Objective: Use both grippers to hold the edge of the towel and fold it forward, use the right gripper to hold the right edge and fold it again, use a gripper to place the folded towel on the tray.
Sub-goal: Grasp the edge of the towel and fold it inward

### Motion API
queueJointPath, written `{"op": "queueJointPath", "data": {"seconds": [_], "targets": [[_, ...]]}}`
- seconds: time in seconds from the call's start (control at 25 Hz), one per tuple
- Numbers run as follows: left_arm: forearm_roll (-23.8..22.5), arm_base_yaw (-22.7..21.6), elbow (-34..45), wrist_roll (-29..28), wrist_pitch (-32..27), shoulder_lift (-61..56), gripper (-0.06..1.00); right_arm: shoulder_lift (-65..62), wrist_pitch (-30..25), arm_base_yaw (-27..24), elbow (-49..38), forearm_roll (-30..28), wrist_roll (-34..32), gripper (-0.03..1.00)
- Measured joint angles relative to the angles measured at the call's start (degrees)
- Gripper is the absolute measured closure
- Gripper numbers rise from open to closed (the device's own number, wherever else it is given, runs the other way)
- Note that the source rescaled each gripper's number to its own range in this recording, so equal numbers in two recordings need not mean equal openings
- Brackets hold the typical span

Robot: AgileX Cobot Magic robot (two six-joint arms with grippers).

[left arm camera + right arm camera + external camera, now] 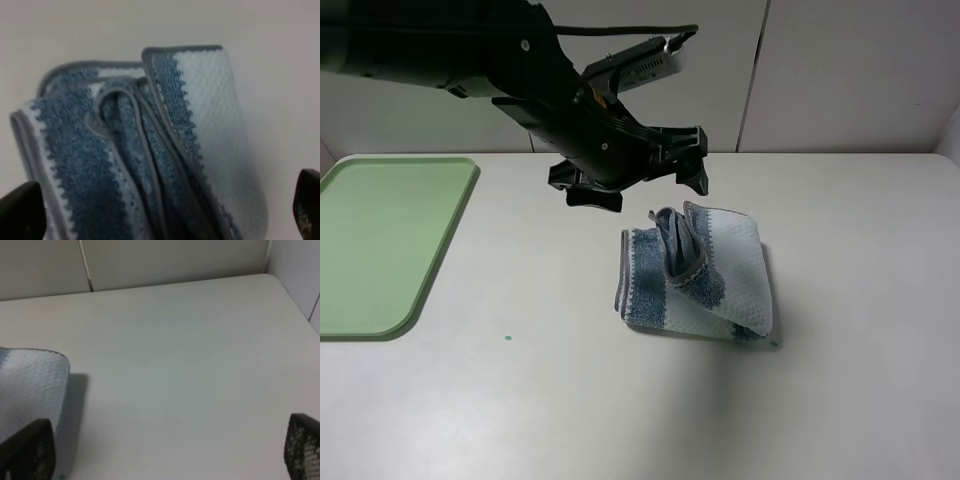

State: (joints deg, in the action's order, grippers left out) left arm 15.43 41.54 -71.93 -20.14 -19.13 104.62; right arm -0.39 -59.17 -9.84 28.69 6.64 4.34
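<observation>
Hovering above folded towel: left gripper, jaws apart, empty. Right gripper likewise spread wide. Terry cloth judged soft, light, floppy; pinch all layers at hemmed edge.

The tray runs off frame — the towel (left wrist view) looks blurred.

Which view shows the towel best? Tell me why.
Exterior high: the whole towel lies there, folded and bunched. Left wrist gives a blurred, cropped close-up of its folds; right wrist catches only one pale corner.
</observation>
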Motion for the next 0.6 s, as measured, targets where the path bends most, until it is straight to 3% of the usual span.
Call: {"op": "queueJointPath", "data": {"seconds": [0.32, 0.6], "targets": [[0.9, 0.0, -6.8, -3.9, -7.2, 7.0, -0.05, 0.0, 0.0, 0.0, 0.0, 0.0, 0.0, -0.03], [0.9, 0.0, -7.1, -6.9, -8.5, 10.3, -0.05, 0.0, 0.0, 0.0, 0.0, 0.0, 0.0, -0.03]]}}
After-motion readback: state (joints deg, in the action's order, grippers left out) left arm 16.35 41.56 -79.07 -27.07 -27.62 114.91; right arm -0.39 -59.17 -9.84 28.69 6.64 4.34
